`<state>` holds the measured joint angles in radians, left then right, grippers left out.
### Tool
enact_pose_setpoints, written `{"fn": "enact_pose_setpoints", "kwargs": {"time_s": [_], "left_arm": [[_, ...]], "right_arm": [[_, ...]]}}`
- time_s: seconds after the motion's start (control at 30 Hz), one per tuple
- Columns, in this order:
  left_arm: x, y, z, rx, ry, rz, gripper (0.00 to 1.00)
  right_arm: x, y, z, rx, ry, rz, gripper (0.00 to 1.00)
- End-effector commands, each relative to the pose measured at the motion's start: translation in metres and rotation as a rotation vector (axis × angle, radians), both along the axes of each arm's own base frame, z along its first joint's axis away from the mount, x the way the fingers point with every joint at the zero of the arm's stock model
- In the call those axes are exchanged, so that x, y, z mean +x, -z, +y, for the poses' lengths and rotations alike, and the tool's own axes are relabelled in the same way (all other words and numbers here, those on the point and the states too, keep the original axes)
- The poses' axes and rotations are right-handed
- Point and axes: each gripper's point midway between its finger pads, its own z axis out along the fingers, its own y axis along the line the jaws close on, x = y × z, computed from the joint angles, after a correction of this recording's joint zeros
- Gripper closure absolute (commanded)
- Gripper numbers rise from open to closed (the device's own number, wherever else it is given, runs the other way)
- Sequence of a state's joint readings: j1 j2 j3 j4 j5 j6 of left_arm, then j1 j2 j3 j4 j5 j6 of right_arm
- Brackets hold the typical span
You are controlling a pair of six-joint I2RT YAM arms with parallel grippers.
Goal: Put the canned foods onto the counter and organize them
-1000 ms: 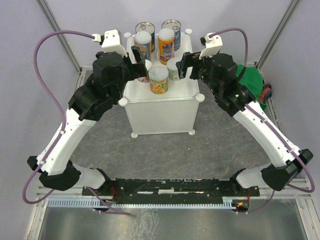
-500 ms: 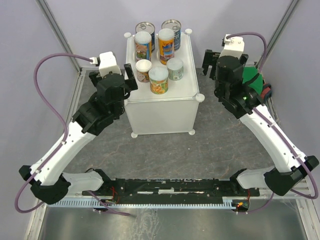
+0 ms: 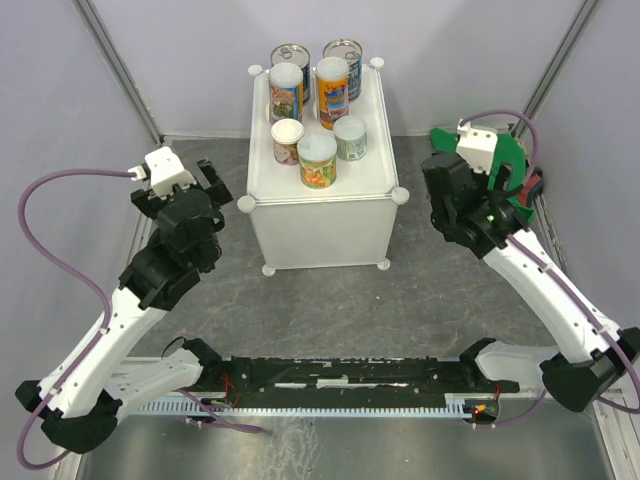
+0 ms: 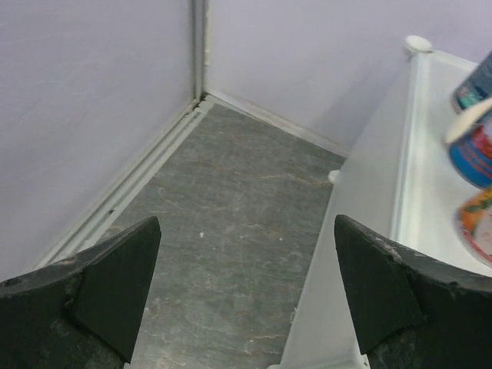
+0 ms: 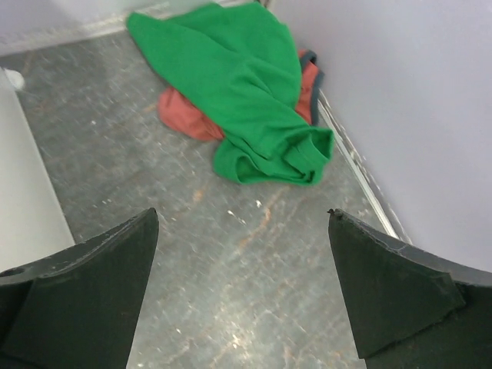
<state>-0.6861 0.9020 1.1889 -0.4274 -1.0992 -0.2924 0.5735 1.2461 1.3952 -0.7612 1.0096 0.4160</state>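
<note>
Both your arms have pulled back from the counter (image 3: 372,180) since a second ago. Your left hand (image 4: 246,231) now hangs off its left side over the grey floor (image 4: 231,184), and your right hand (image 5: 242,219) off its right side, near the green cloth (image 5: 246,92). Each hand stands wide, holding nothing. All seven canned foods (image 3: 318,160) stand upright on the counter top, grouped from the far edge to near the front edge, with the two blue pull-tab cans (image 3: 290,52) at the far edge.
</note>
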Motion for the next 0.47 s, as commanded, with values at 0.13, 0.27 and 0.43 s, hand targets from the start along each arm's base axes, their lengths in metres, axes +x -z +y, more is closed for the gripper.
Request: {"fn": "enact_pose_setpoints", "kwargs": {"time_s": [0.13, 0.27, 0.43], "left_arm": [[0.015, 0.038, 0.032, -0.096, -0.067, 0.033, 0.00], [0.019, 0.062, 0.043, -0.130, -0.076, 0.061, 0.00], [0.017, 0.091, 0.055, -0.209, -0.083, 0.076, 0.00]], "right_arm": [[-0.044, 0.004, -0.032, 0.031, 0.071, -0.028, 0.01], [-0.053, 0.017, -0.036, 0.038, 0.065, -0.013, 0.01], [-0.055, 0.017, -0.037, 0.048, 0.051, -0.026, 0.00]]}}
